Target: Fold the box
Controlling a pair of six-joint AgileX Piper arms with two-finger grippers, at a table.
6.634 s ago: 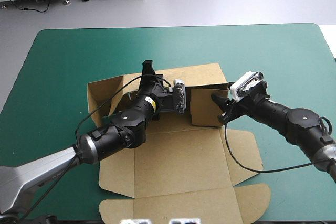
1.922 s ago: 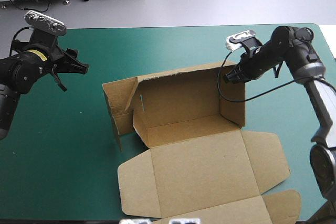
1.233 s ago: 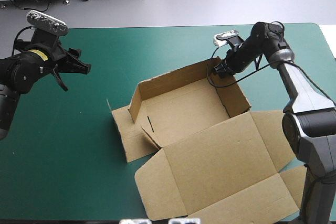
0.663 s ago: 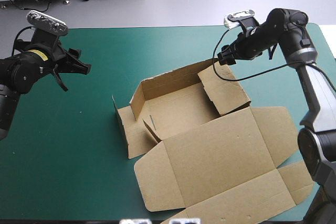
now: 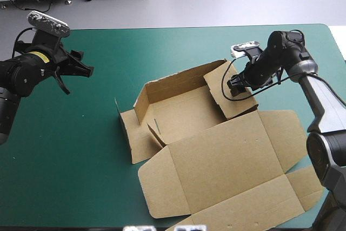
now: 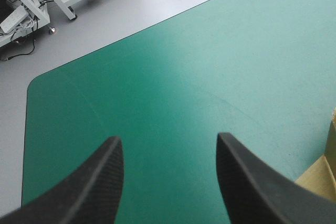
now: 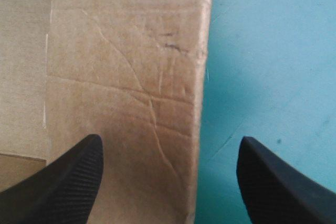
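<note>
Centre and lower right of the high frame sits the brown cardboard box (image 5: 221,160): a half-formed tray on the teal-green table cover (image 5: 81,160), its far wall up and its lid flat towards the bottom edge. The right gripper (image 5: 233,86) is right over the leaning right end flap (image 5: 230,96), black fingers part open and holding nothing. In its wrist view the flap's folded edge runs straight ahead between the open fingers, with board on one side and cover on the other. The left gripper (image 5: 81,68) hangs in the upper left, well apart, also part open and empty. The right arm is much nearer, so the flap looks like its job.
</note>
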